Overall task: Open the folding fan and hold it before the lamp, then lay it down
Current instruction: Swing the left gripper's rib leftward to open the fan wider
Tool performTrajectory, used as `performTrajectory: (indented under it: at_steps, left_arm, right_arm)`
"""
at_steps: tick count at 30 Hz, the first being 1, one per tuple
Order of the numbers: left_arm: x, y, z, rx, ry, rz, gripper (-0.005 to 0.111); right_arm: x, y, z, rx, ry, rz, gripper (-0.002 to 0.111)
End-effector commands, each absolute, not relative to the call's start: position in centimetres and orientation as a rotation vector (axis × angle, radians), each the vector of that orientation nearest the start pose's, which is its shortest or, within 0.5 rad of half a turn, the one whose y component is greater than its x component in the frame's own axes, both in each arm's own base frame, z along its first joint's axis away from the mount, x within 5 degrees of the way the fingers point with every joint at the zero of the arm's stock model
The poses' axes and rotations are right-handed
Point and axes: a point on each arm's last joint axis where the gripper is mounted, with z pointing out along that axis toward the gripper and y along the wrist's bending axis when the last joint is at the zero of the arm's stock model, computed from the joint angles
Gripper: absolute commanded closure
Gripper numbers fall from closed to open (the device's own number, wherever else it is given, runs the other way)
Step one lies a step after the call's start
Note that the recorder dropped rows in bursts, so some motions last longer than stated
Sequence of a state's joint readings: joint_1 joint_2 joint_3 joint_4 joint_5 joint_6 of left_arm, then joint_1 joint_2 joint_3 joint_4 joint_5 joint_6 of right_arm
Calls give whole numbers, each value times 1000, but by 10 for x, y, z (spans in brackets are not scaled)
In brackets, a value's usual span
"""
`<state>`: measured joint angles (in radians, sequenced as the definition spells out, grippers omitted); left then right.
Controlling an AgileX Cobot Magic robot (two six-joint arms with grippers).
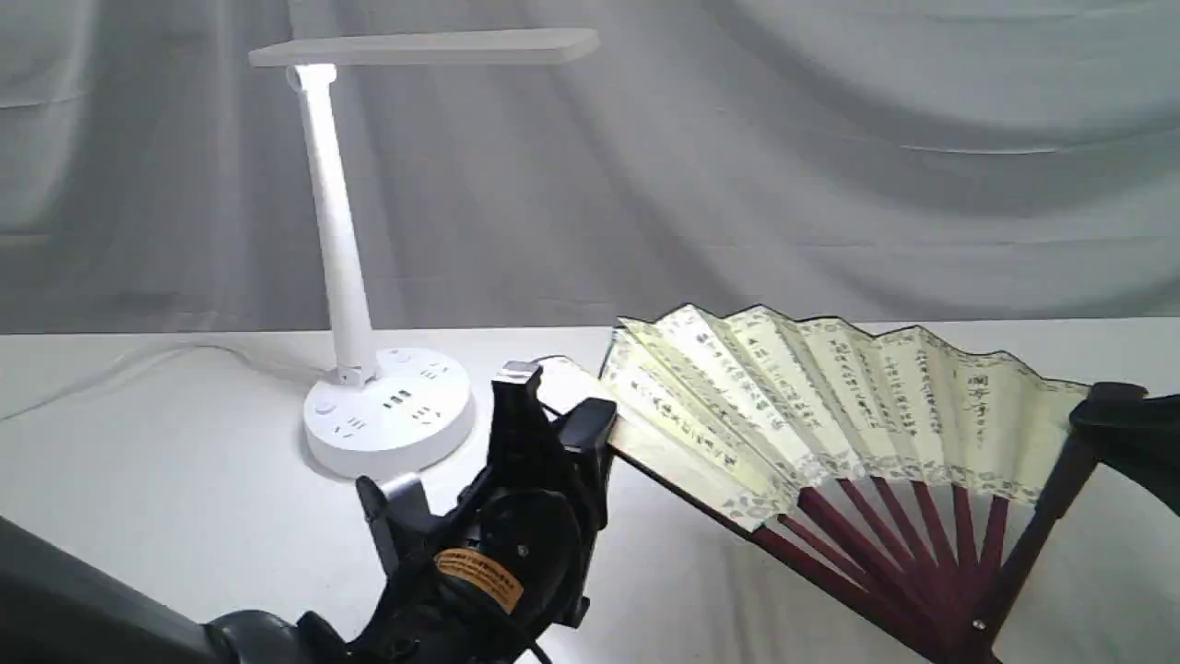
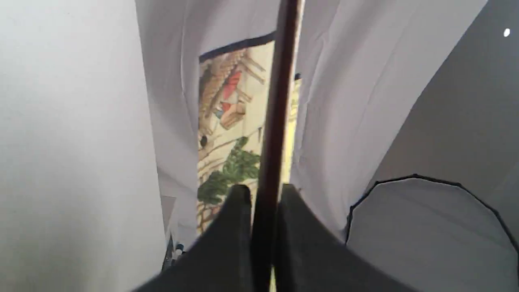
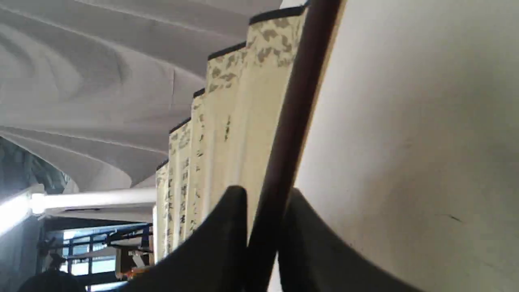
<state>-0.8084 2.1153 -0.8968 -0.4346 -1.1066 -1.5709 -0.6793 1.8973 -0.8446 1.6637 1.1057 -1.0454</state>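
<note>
While the left pincer [image 2: 264, 192] and right pincer [image 3: 265, 194] each clamp an end of the partly spread fan [image 1: 830, 397], uneven pulling could tear it.

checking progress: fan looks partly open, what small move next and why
Probably draw the right guard farther out to open the folding fan wider: it's only partly spread, left gripper and right gripper each clamp a guard, and it sits low, off to the lamp's side.

The folding fan [image 1: 830, 397] has a cream leaf with black calligraphy and maroon ribs. The lamp [image 1: 336, 231] is white.
</note>
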Motion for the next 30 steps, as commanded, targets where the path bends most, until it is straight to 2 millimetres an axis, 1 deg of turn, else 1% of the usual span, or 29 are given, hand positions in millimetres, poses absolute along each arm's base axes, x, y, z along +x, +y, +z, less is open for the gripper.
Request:
performTrajectory:
  at_steps: [1,6,11,17,22,30]
  left_arm:
    - [297,-256,132,-1219,1405,-1655,107]
    - [298,-252,132,-1263,1364,-1634,107]
    - [299,-248,131,-1310,1325,-1605,107]
    - [300,-244,130,-1328,1298,-1570,107]
    - [301,-241,135,-1315,1229,-1582,107]
    - [302,-237,134,-1355,1181,-1557,107]
  right_arm:
    - [287,-142,150,922,1937,1226,108]
    - [281,-150,149,950,1908,1227,108]
    - [274,-162,150,985,1865,1212,108]
    - [262,-181,150,1040,1817,1172,108]
    - [253,-192,150,1075,1786,1145,108]
    - [246,-200,150,1097,1767,1126,108]
